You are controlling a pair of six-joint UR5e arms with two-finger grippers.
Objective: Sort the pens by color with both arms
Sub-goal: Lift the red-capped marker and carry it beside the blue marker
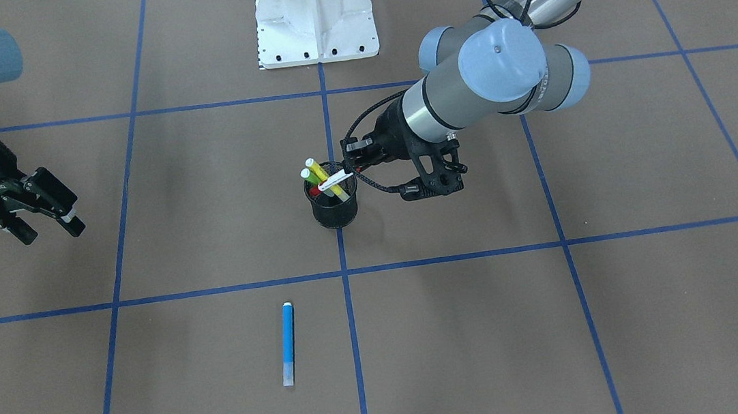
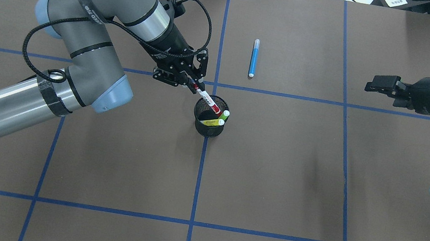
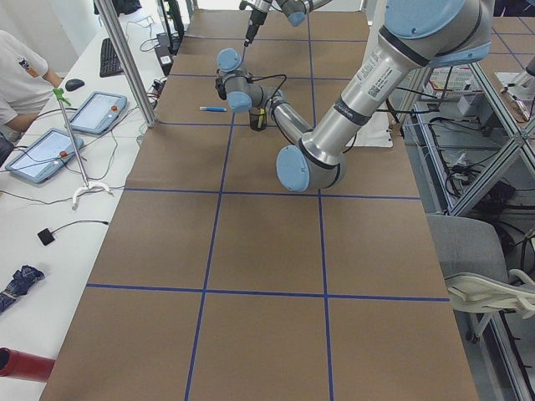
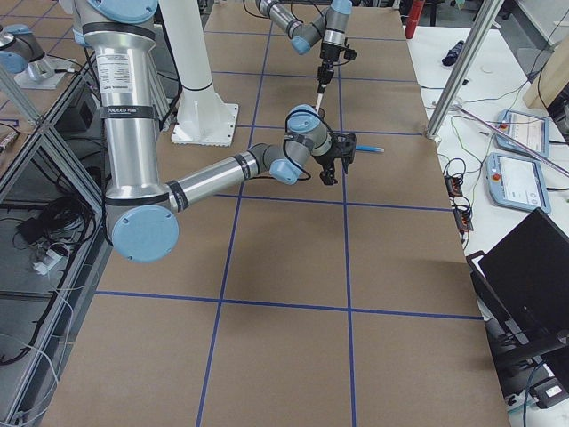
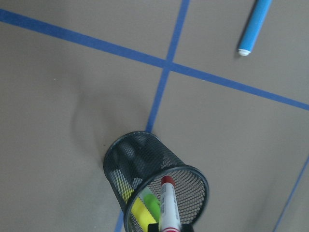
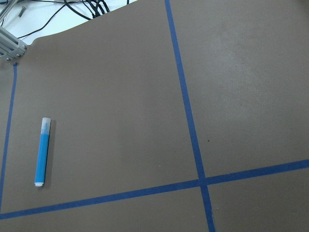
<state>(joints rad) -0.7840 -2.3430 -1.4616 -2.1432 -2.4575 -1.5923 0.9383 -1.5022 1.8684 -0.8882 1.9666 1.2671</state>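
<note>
My left gripper (image 2: pixel 194 86) is shut on the white pen with red ends (image 2: pixel 208 101), holding it tilted with its lower end inside the mouth of the black mesh cup (image 2: pixel 208 128). The left wrist view shows this pen (image 5: pixel 167 205) over the cup (image 5: pixel 140 154). The yellow pen (image 1: pixel 326 176) and the light green pen (image 1: pixel 306 174) stand in the cup (image 1: pixel 335 210). The blue pen (image 2: pixel 254 57) lies flat on the table beyond the cup; it also shows in the right wrist view (image 6: pixel 42 152). My right gripper (image 1: pixel 50 230) is open and empty, far off to the side.
The brown table (image 2: pixel 276 169) carries a grid of blue tape lines. The white pedestal base (image 1: pixel 315 20) stands at the robot's side of the table. Side benches with tablets and cables show in the side views.
</note>
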